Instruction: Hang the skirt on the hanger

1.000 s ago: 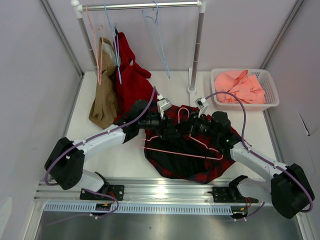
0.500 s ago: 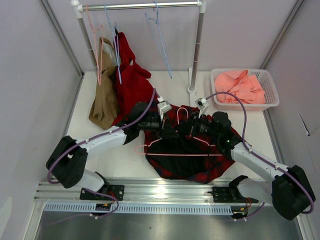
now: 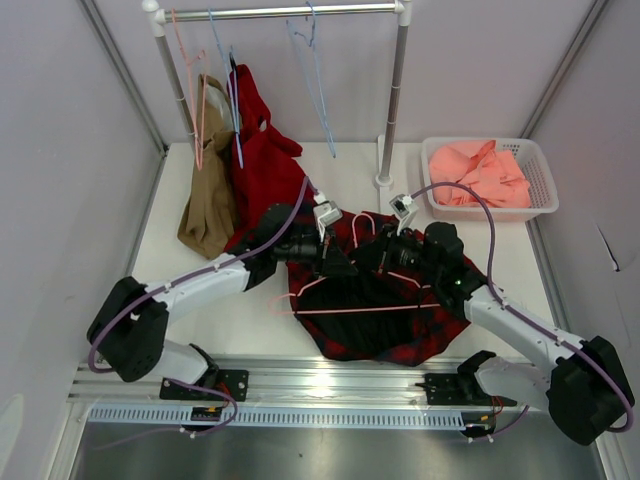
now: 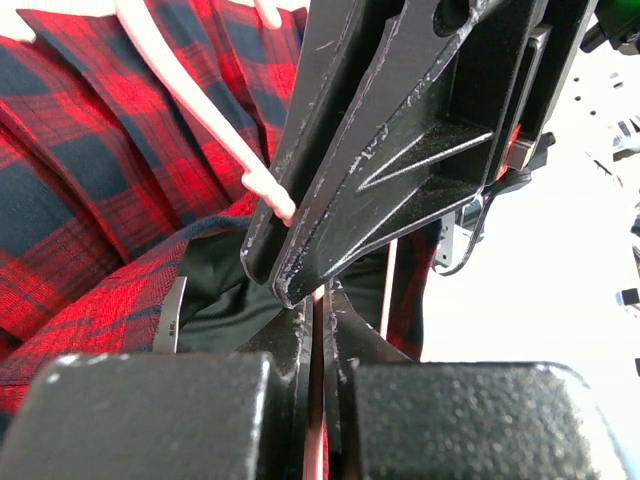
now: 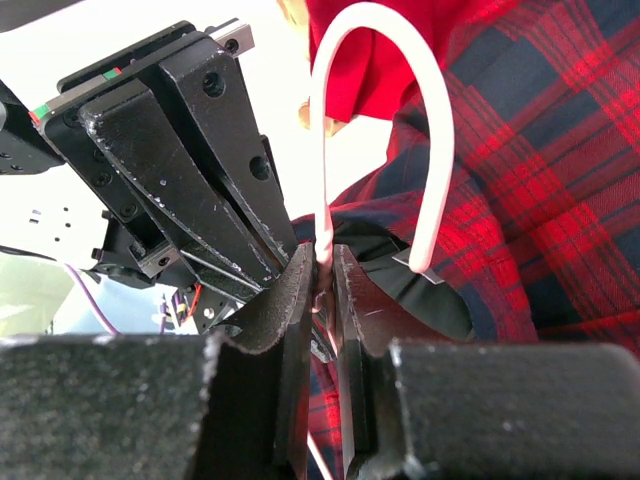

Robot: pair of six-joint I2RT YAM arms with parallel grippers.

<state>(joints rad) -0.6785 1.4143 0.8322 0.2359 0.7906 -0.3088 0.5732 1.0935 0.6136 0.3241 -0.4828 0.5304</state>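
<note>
White surface [image 3: 240,325] fills the booth floor, with a clothes rail [image 3: 280,12] at 12 o'clock and a basket [image 3: 540,210] of salmon cloth at 2 o'clock. The skirt [image 3: 415,335] lies crumpled at the centre, toward 6 o'clock, its black lining turned up. The hanger [image 3: 370,309] is held up above it, with its bottom bar across the lining and its hook pointing to 12 o'clock.

Both arms meet at the top of the hanger. The right fingers [image 5: 290,330] are clamped on the wire just below the hook. The left fingers [image 4: 350,340] are pressed together at 9 o'clock of them, and a pink sliver between them suggests they pinch the hanger too, though cloth may be caught as well.

I judge this to be the step of securing the hanger before dressing it: the frame is held above the skirt, not inside the waistband. The next move likely calls for one arm to steady the frame while the other lets go, takes the waist edge and works it over a shoulder of the wire without dragging the loose cloth along.
</note>
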